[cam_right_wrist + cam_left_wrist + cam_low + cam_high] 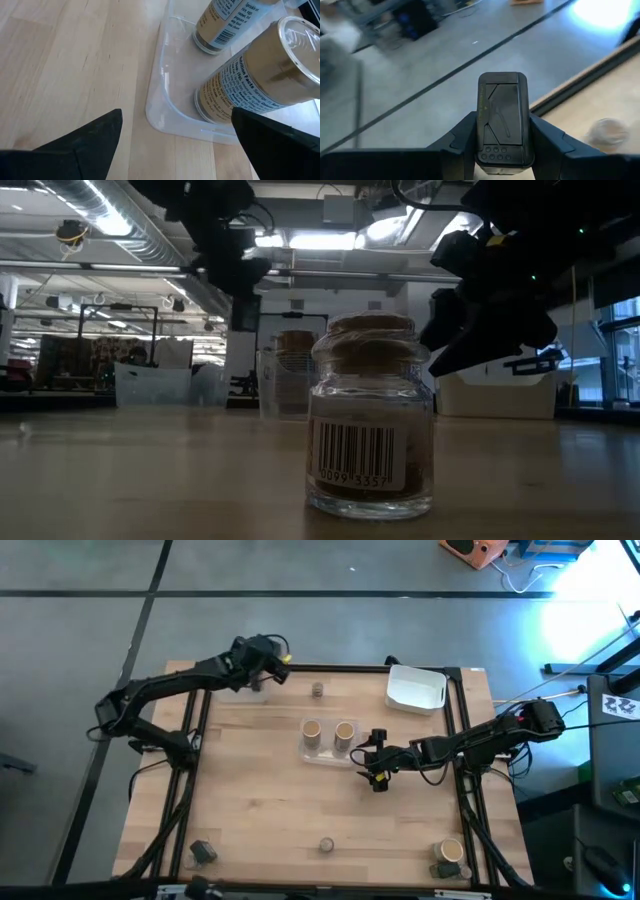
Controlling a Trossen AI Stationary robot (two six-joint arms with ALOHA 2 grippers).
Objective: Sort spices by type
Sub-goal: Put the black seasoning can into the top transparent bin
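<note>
My left gripper (270, 662) is above the table's far left corner, shut on a dark blocky jar (502, 120), which shows lifted in the low view (245, 311). My right gripper (175, 145) is open at mid-table (377, 766), just right of a clear tub (330, 743). Two tan cylinders (312, 732) (345, 733) stand upright in that tub. One tiny round jar (318, 690) stands on the table near the far edge, another (370, 420) by the near edge. A dark jar (203, 852) stands at the near left corner. A tan cylinder (450, 852) and a dark jar (441, 870) stand at the near right corner. My left gripper pinches the dark blocky jar between its two fingers (462, 142), one on each side face (482, 135). The jar's patterned face points toward the wrist camera. It is lifted clear of the table.
A white rectangular tub (415, 688) sits at the far right. A second clear tub (240, 690) lies under my left arm at the far left. The table's middle and near half hold bare wood.
</note>
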